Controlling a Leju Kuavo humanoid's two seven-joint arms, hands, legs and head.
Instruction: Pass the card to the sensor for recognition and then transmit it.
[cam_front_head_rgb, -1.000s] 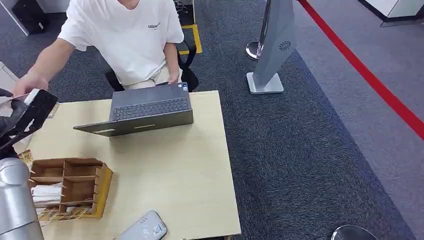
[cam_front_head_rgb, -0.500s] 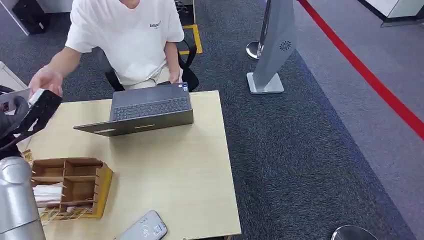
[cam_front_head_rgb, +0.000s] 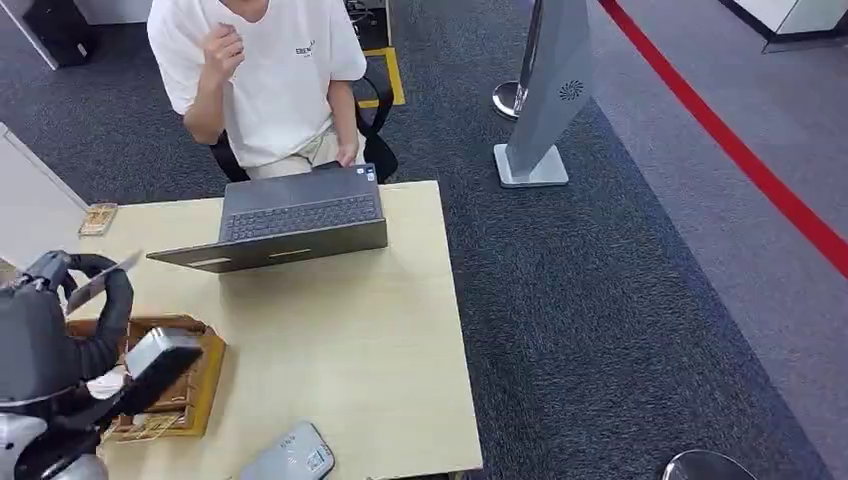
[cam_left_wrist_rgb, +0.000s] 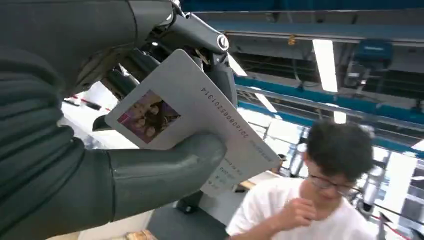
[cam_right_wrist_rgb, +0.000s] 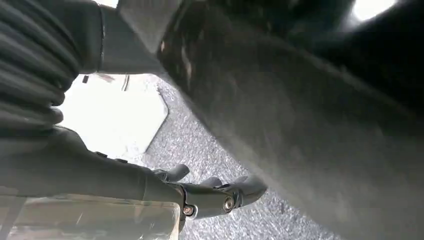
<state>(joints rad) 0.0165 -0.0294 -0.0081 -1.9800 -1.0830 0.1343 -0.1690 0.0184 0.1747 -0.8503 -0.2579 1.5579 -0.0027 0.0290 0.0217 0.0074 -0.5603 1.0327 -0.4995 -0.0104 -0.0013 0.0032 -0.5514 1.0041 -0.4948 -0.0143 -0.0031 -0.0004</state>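
While the head view looks down on the pale wooden surface (cam_front_head_rgb: 340, 340), the left hand (cam_front_head_rgb: 60, 310) sits at the near left corner with its dark fingers (cam_front_head_rgb: 112, 305) curled around the card (cam_front_head_rgb: 100, 280), whose thin edge pokes out just beyond the fingertips. Just under and beside those fingers stands a brown compartmented box (cam_front_head_rgb: 185, 385), and a grey sensor pad (cam_front_head_rgb: 290, 455) lies on the near edge of the surface, well apart from the fingers. Farther beyond the fingers rests an open dark laptop (cam_front_head_rgb: 290, 220), and behind it sits a person (cam_front_head_rgb: 265, 80) in a white shirt with one hand raised near the chin. A small object lies at the far left corner; what it is cannot be told. Seen from the left wrist, the grey card (cam_left_wrist_rgb: 190, 115) is pinched between the thick grey thumb (cam_left_wrist_rgb: 165, 170) on its printed face and the darker fingers (cam_left_wrist_rgb: 200, 35) behind it; a small photo and a row of digits show on the card, and the person (cam_left_wrist_rgb: 320, 200) sits past the fingertips. From the right wrist, the right hand (cam_right_wrist_rgb: 150, 185) hangs over grey carpet (cam_right_wrist_rgb: 210, 150), its dark fingers (cam_right_wrist_rgb: 230, 192) loosely curled with nothing seen between them; whether they are closed cannot be told.
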